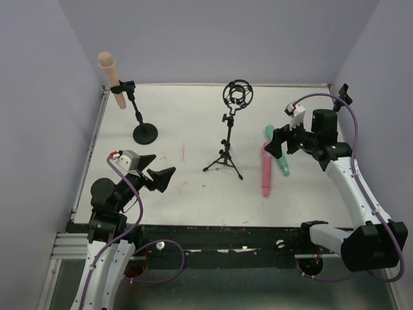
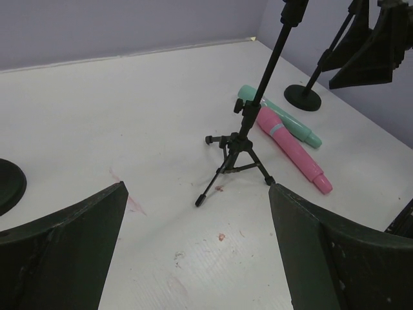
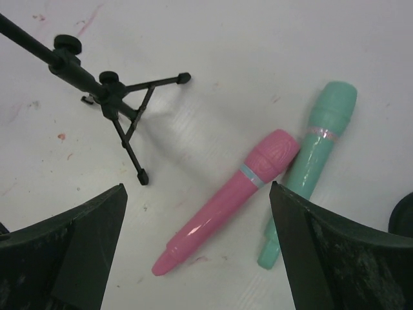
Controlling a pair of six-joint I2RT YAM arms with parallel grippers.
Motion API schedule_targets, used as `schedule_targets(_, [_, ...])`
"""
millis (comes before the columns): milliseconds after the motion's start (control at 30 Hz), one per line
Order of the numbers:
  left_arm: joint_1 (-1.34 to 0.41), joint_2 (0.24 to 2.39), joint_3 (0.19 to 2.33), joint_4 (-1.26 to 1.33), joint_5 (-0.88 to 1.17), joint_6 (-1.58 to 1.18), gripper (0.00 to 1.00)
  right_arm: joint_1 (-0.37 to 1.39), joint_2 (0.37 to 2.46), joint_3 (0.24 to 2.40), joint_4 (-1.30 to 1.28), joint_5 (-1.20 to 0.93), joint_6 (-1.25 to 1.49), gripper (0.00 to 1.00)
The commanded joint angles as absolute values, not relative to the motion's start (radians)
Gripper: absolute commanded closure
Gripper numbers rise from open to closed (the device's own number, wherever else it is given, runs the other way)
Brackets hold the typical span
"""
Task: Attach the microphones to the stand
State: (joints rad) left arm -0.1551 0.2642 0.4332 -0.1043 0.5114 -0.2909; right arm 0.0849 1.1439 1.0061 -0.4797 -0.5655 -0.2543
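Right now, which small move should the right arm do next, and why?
Probably lower the right pincer onto the pink microphone. Its jaws stand open above it, the microphone lies free beside the teal microphone, and the tripod stand holds no microphone yet.

On the white bench (image 3: 258, 51), a pink microphone (image 3: 229, 203) lies mid-frame, its head toward one o'clock. A teal microphone (image 3: 310, 161) lies just beside it at three o'clock. The tripod stand (image 3: 113, 103) is at ten o'clock. The right pincer (image 3: 197, 187) gapes wide.

Even soft light, sharp frames
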Motion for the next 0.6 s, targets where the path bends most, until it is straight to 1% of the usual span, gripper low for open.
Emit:
schedule_targets(0, [-0.161, 0.238, 0.446, -0.112, 0.482, -0.276, 0.01, 0.063, 1.155, 0.927, -0.460, -0.494, -0.106, 0.02])
schedule_targets(133, [-0.163, 0.232, 0.446, -0.110, 0.483, -0.278, 0.01, 0.064, 1.218, 0.878, -0.479, -0.566, -0.098, 0.08])
schedule_targets(200, [-0.163, 0.232, 0.446, -0.110, 0.482, -0.278, 0.01, 0.064, 1.250, 0.862, -0.462, -0.539, -0.087, 0.14])
schedule_targets(267, [-0.163, 0.232, 0.446, -0.110, 0.485, -0.278, 0.01, 0.064, 1.276, 0.847, -0.425, -0.494, -0.069, 0.18])
schedule_targets(300, [-0.163, 0.232, 0.446, -0.107, 0.485, -0.278, 0.01, 0.064, 1.290, 0.844, -0.411, -0.480, -0.064, 0.22])
schedule_targets(367, [-0.163, 0.235, 0.446, -0.106, 0.485, -0.278, 0.01, 0.066, 1.319, 0.838, -0.377, -0.459, -0.035, 0.23])
schedule_targets(400, [-0.163, 0.235, 0.448, -0.106, 0.486, -0.278, 0.01, 0.066, 1.334, 0.838, -0.361, -0.447, -0.026, 0.26])
schedule_targets(467, [-0.163, 0.238, 0.446, -0.109, 0.488, -0.276, 0.01, 0.074, 1.359, 0.828, -0.316, -0.404, -0.003, 0.26])
schedule_targets(567, [-0.163, 0.241, 0.451, -0.112, 0.488, -0.275, 0.01, 0.095, 1.408, 0.810, -0.252, -0.303, 0.119, 0.25])
